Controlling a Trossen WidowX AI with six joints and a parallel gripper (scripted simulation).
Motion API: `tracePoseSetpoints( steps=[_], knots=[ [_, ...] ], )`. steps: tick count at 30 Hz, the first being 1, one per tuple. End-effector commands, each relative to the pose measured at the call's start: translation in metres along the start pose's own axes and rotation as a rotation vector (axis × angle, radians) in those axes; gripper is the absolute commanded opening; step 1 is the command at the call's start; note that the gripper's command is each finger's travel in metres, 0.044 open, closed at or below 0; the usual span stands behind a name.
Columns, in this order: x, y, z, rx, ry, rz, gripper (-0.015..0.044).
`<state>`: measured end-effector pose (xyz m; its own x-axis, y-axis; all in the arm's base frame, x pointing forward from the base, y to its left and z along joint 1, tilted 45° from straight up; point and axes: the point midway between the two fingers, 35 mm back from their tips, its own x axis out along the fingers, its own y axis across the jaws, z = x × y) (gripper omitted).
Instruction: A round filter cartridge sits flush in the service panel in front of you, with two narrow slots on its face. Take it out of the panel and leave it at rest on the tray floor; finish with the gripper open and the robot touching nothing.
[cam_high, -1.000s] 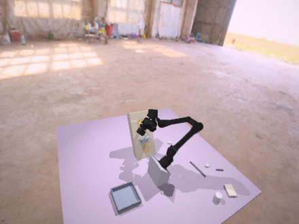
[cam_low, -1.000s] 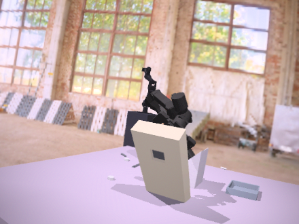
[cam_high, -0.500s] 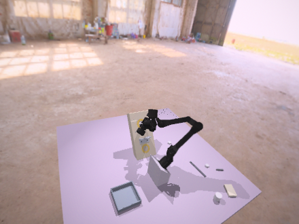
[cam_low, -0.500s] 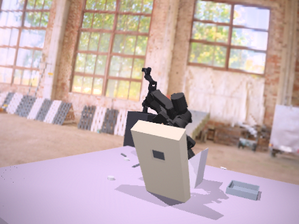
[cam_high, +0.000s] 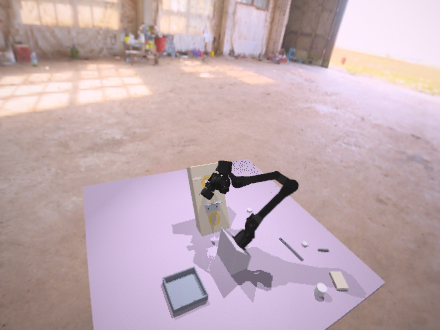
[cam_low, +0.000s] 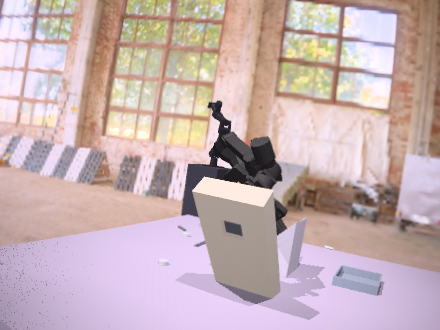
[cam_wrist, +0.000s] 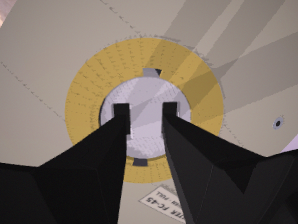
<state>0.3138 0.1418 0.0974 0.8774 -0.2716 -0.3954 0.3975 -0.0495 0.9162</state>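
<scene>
The filter cartridge (cam_wrist: 145, 90) shows its pale round face in the wrist view, seated in the service panel (cam_wrist: 40, 75) (cam_high: 200, 215) (cam_low: 242, 262) inside a yellow ring (cam_wrist: 82, 110). My gripper (cam_wrist: 144, 123) is partly open, its two fingertips apart over the two dark slots of the face. How deep the tips reach into the slots cannot be told. In the top view the arm covers part of the panel's upper ring; in the second the panel hides the fingers. The blue-grey tray (cam_high: 185, 292) (cam_low: 357, 286) lies on the table, with nothing seen inside.
A lower yellow ring (cam_high: 214, 219) and a grey bracket (cam_high: 213, 206) are on the panel front. A grey slanted board (cam_high: 232, 256) stands near the arm's base. A grey rod (cam_high: 291, 249), a white cup (cam_high: 320, 289) and a beige block (cam_high: 338, 281) lie at the right.
</scene>
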Motion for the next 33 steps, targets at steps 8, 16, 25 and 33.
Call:
tracePoseSetpoints(
  steps=[8, 16, 25, 33],
  knots=[
    [0.008, 0.000, 0.000, -0.006, 0.001, -0.002, 0.0088],
    [0.010, 0.000, 0.000, -0.006, 0.001, -0.002, 0.0088],
    [0.013, 0.000, 0.000, -0.006, 0.001, -0.002, 0.0088],
    [0.010, 0.000, -0.001, -0.006, 0.001, 0.005, 0.0081]
  ],
)
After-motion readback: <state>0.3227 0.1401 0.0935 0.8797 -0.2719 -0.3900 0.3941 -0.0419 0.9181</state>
